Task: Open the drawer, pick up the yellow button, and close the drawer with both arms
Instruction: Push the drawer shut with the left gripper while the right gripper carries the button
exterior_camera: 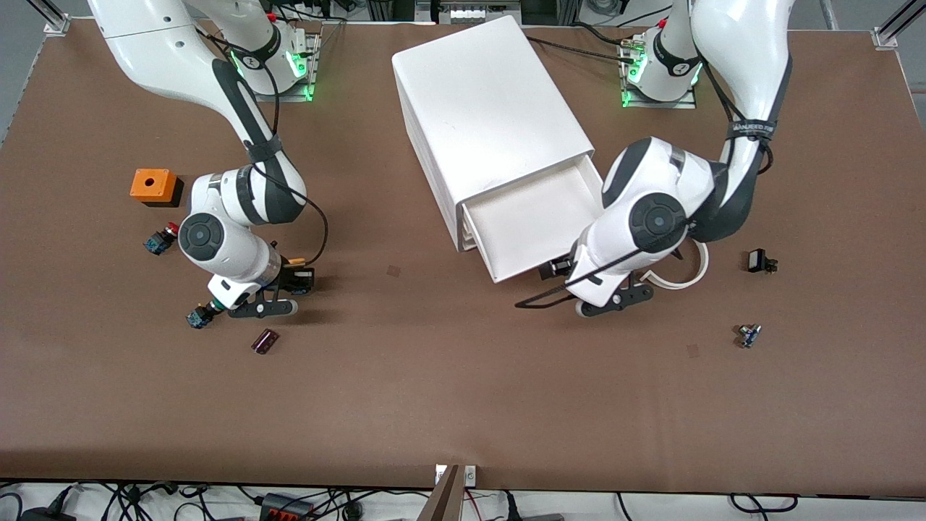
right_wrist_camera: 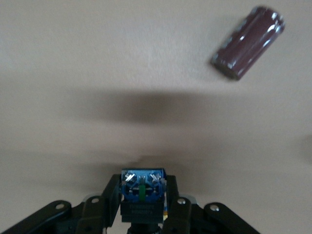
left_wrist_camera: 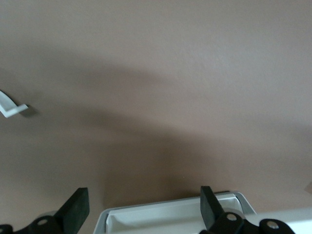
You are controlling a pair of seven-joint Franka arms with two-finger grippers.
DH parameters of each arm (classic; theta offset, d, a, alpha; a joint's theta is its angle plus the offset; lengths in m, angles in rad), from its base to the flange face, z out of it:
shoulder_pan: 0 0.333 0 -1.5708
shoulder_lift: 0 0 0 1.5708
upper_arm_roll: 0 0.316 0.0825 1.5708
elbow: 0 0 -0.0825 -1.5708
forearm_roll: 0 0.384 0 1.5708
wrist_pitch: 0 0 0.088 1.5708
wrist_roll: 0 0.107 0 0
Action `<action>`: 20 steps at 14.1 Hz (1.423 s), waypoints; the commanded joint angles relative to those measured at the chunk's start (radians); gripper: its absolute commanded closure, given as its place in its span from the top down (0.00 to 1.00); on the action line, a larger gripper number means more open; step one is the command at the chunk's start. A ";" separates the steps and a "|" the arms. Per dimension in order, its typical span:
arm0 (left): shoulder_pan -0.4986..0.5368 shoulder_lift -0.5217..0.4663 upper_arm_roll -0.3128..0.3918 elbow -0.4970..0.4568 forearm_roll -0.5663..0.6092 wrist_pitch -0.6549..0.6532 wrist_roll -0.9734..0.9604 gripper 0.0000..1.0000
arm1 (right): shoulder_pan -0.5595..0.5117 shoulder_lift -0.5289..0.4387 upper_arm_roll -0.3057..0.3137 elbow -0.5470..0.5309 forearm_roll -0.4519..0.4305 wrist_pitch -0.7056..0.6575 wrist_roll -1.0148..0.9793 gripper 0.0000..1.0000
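Clearly, little writing can be read: the black strap on the left arm carries pale lettering too small to make out, and the dark label on the button's body is blurred. The right hand [exterior_camera: 296,281] hangs low over the surface, wrist bent down, and is closed on the button [right_wrist_camera: 142,186], whose blue back with 2 metal terminals faces the wrist camera. A maroon cylinder [exterior_camera: 265,341] lies on the surface near this hand, a green-capped button [exterior_camera: 199,316] lies just beside its wrist, and a red-capped button [exterior_camera: 160,239] and an orange box [exterior_camera: 154,186] sit well apart from it. The left hand [exterior_camera: 555,269] is at the front corner of the drawer [exterior_camera: 532,221], which stands pulled out of the white cabinet [exterior_camera: 485,108]. Its 2 fingers [left_wrist_camera: 73,212] are spread wide and grip nothing, with the drawer's front rim between them. A white curved strip [exterior_camera: 680,271] lies near this hand.
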State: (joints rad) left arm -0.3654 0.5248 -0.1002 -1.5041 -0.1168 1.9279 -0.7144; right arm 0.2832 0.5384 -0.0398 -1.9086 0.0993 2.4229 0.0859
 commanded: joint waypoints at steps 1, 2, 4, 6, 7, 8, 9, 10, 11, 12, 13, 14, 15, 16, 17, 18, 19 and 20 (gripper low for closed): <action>-0.013 -0.103 -0.033 -0.146 0.020 0.046 -0.030 1.00 | 0.016 -0.034 0.004 -0.061 -0.009 0.059 -0.017 0.00; -0.012 -0.120 -0.045 -0.172 0.020 0.048 -0.030 1.00 | 0.019 -0.028 0.004 -0.061 -0.009 0.064 -0.018 0.00; -0.012 -0.160 -0.068 -0.223 0.020 0.048 -0.031 1.00 | 0.021 -0.023 0.006 -0.060 -0.009 0.065 -0.035 0.00; -0.010 -0.175 -0.098 -0.255 0.019 0.048 -0.031 1.00 | 0.021 -0.003 0.008 -0.050 -0.009 0.070 -0.060 0.00; -0.010 -0.178 -0.107 -0.264 0.019 0.048 -0.031 1.00 | 0.019 0.005 0.008 -0.047 -0.009 0.080 -0.061 0.00; -0.009 -0.180 -0.116 -0.271 0.016 0.048 -0.031 1.00 | 0.019 0.014 0.008 -0.047 -0.009 0.093 -0.061 0.00; -0.009 -0.183 -0.118 -0.272 0.014 0.046 -0.031 1.00 | 0.019 0.015 0.009 -0.044 -0.007 0.096 -0.060 0.19; -0.012 -0.186 -0.122 -0.281 0.011 0.045 -0.033 1.00 | 0.019 0.015 0.009 -0.035 -0.006 0.093 -0.048 0.93; -0.001 -0.187 -0.148 -0.283 0.011 0.045 -0.033 1.00 | 0.019 0.014 0.009 -0.020 -0.006 0.091 -0.046 1.00; 0.005 -0.186 -0.163 -0.283 -0.001 0.039 -0.033 1.00 | 0.021 0.009 0.009 0.008 -0.004 0.075 -0.051 1.00; 0.008 -0.187 -0.165 -0.283 -0.017 0.037 -0.033 1.00 | 0.018 0.003 0.009 0.032 0.002 0.026 -0.049 1.00; 0.008 -0.187 -0.167 -0.285 -0.026 0.034 -0.033 1.00 | 0.018 0.000 0.005 0.075 0.002 -0.031 -0.041 1.00; 0.008 -0.187 -0.167 -0.292 -0.035 0.034 -0.033 1.00 | 0.013 -0.003 0.003 0.118 0.002 -0.104 -0.037 1.00; 0.008 -0.187 -0.167 -0.295 -0.055 0.034 -0.033 1.00 | 0.008 -0.003 0.003 0.169 0.002 -0.183 -0.028 1.00; 0.008 -0.187 -0.168 -0.303 -0.067 0.034 -0.033 1.00 | 0.007 -0.006 0.001 0.212 0.003 -0.247 -0.008 1.00; 0.008 -0.187 -0.168 -0.303 -0.067 0.033 -0.033 1.00 | 0.005 -0.017 0.000 0.262 0.003 -0.315 0.021 1.00; 0.006 -0.187 -0.168 -0.303 -0.067 0.032 -0.033 1.00 | 0.004 -0.026 -0.005 0.304 0.003 -0.367 0.049 1.00; 0.005 -0.187 -0.168 -0.304 -0.069 0.032 -0.033 1.00 | 0.005 -0.035 -0.012 0.342 0.002 -0.421 0.058 1.00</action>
State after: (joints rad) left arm -0.3727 0.3740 -0.2512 -1.7683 -0.1671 1.9628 -0.7417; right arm 0.2964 0.5196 -0.0490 -1.6455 0.0997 2.1082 0.1071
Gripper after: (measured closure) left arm 0.000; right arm 0.000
